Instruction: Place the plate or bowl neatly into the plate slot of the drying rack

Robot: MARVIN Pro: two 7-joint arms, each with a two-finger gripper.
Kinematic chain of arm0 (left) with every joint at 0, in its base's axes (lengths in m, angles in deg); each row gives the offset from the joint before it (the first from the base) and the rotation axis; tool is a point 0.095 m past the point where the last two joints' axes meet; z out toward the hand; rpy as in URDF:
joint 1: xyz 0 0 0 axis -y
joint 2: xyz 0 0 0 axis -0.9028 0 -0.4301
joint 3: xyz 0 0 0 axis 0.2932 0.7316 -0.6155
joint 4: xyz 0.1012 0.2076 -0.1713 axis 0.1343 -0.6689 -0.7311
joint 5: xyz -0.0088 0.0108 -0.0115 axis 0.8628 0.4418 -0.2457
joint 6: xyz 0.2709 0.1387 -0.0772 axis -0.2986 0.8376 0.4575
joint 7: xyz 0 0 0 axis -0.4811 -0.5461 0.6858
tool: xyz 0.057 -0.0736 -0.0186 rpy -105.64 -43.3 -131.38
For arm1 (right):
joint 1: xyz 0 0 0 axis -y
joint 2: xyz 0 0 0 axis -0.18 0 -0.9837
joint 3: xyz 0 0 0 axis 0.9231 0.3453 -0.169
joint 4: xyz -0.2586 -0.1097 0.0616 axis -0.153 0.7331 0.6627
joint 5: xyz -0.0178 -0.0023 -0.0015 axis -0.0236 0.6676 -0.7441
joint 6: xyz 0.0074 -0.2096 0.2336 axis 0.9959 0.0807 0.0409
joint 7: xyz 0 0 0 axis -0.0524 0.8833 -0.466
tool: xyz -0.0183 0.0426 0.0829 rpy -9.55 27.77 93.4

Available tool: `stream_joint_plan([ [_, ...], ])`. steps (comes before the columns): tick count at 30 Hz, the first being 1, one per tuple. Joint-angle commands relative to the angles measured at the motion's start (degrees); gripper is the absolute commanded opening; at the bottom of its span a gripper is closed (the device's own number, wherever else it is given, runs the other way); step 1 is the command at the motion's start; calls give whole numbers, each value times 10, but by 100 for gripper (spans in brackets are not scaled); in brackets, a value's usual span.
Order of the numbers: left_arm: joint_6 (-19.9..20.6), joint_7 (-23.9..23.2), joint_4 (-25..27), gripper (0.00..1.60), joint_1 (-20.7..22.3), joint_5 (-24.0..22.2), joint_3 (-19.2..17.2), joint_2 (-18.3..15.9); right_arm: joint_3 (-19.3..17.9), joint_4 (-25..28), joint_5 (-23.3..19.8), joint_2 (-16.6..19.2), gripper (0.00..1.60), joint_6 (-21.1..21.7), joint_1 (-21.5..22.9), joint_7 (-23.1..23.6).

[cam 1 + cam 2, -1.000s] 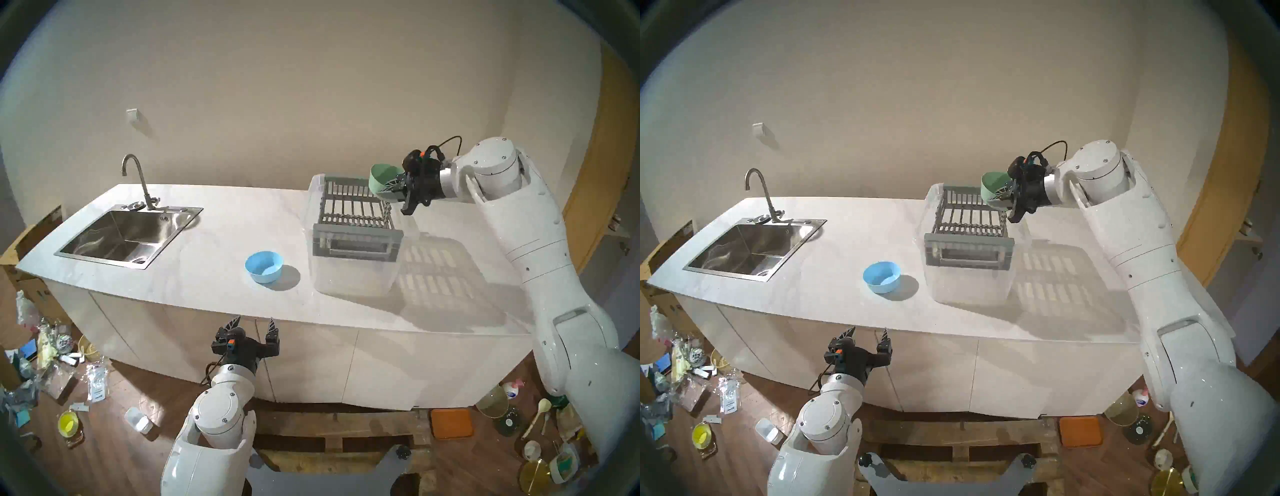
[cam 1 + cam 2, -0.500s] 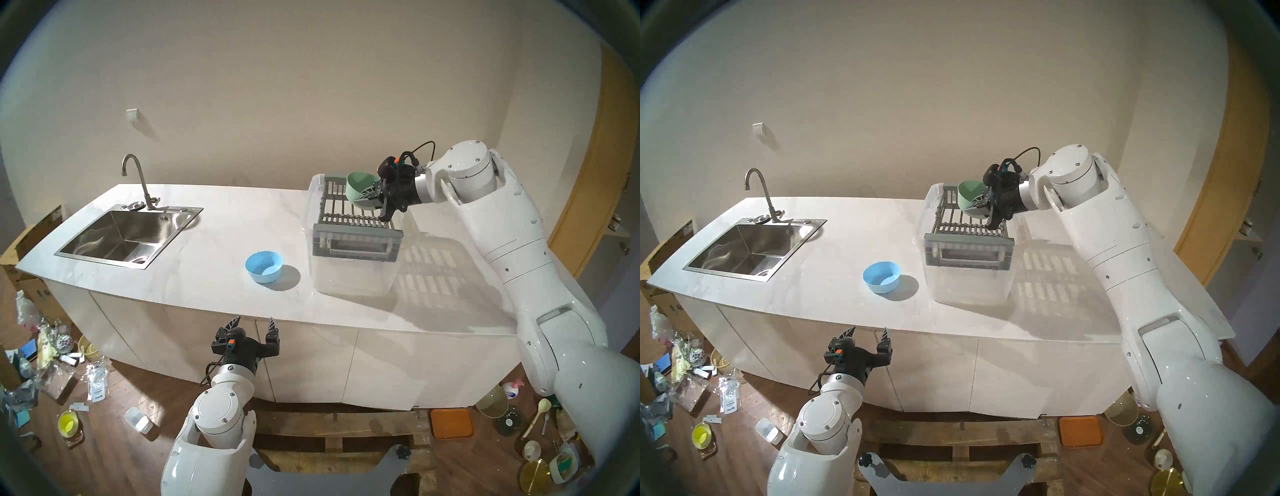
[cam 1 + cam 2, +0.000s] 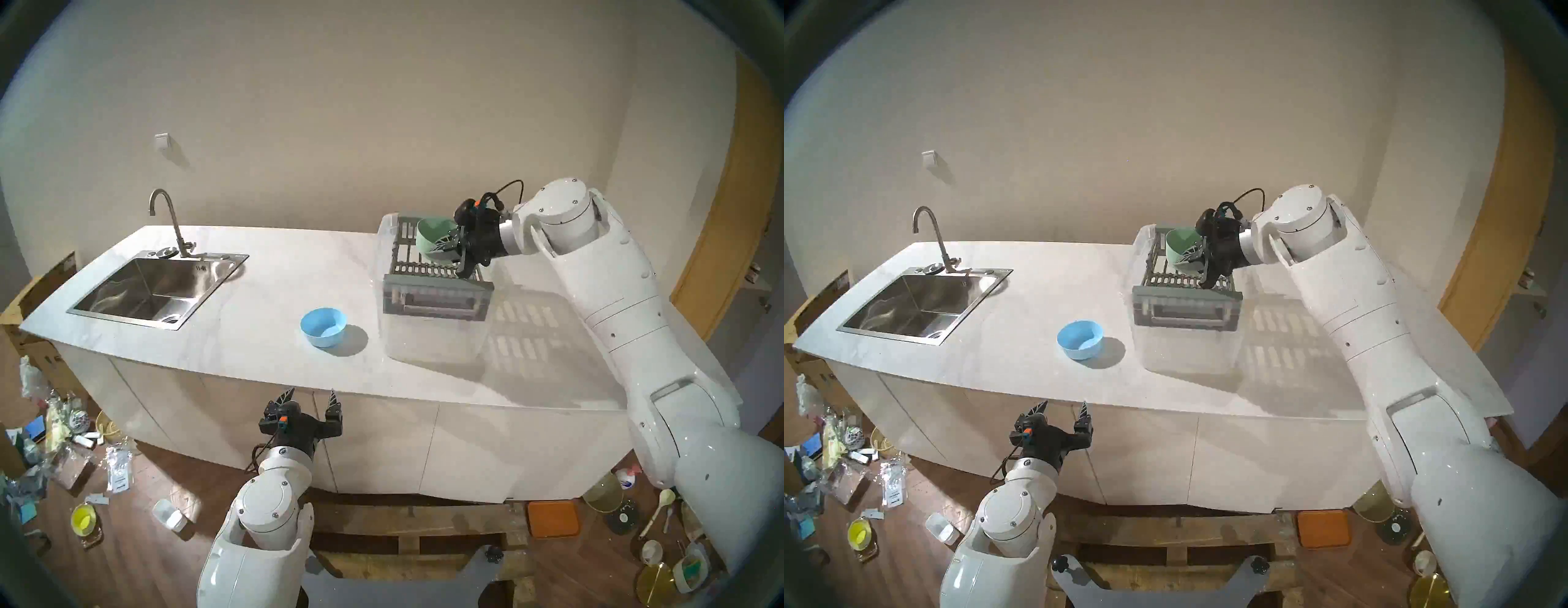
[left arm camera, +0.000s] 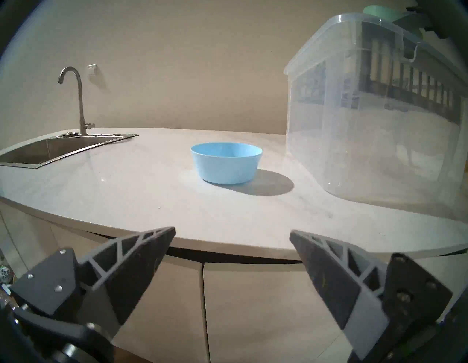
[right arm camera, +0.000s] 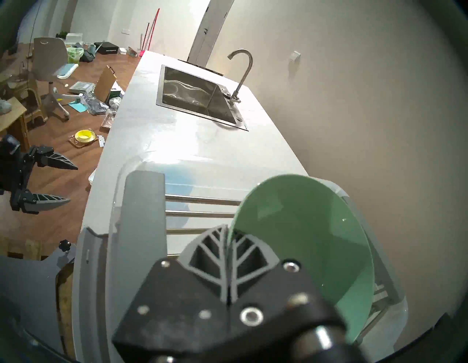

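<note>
Head view, left: my left gripper [image 3: 312, 397] waits spread and empty off the counter's [image 3: 263, 297] front edge.
Blue bowl [image 3: 323, 326]: mid-counter, untouched.
Drying rack [image 3: 437, 271]: right of the counter's middle, inside a clear tub [image 3: 432, 339].
Green bowl [image 3: 433, 238]: tilted over the bars, rim clamped by my right gripper [image 5: 229, 243].
Advice: stand it edge-on between bars, lower slowly.
Right arm: reaching leftward, angled down.

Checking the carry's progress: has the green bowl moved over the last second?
Yes. The green bowl moved left and down, from the drying rack's right edge to over its bars.
</note>
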Motion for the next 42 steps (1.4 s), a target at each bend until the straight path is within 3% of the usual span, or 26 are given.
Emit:
stream_joint_plan([
  [1, -3, -2, 16, 160, 3, -2, 1, 0, -3, -16, 4, -12, 0, -13, 24, -12],
  [19, -3, -2, 15, 160, 3, -2, 1, 0, 5, -49, 6, -24, 0, -38, 32, -6],
  [20, -3, -2, 16, 160, 3, -2, 1, 0, 4, -44, 6, -22, 70, -39, 30, -6],
  [22, -3, -2, 16, 160, 3, -2, 1, 0, 4, -40, 6, -21, 70, -38, 28, -5],
  [23, -3, -2, 16, 160, 3, -2, 1, 0, 4, -38, 7, -20, 126, -39, 26, -5],
  [24, -3, -2, 16, 160, 3, -2, 1, 0, 4, -38, 7, -20, 126, -39, 26, -5],
  [25, -3, -2, 16, 160, 3, -2, 1, 0, 3, -33, 7, -18, 156, -39, 23, -6],
  [35, -3, -2, 15, 160, 3, -2, 1, 0, -20, 8, 0, -8, 160, -28, 2, -18],
  [40, -4, -2, 15, 160, 3, -1, 1, 0, -50, 21, -3, -9, 160, -23, -2, -42],
  [42, -4, -2, 14, 160, 4, -1, 1, 0, -80, 21, -5, -16, 160, -17, 0, -71],
])
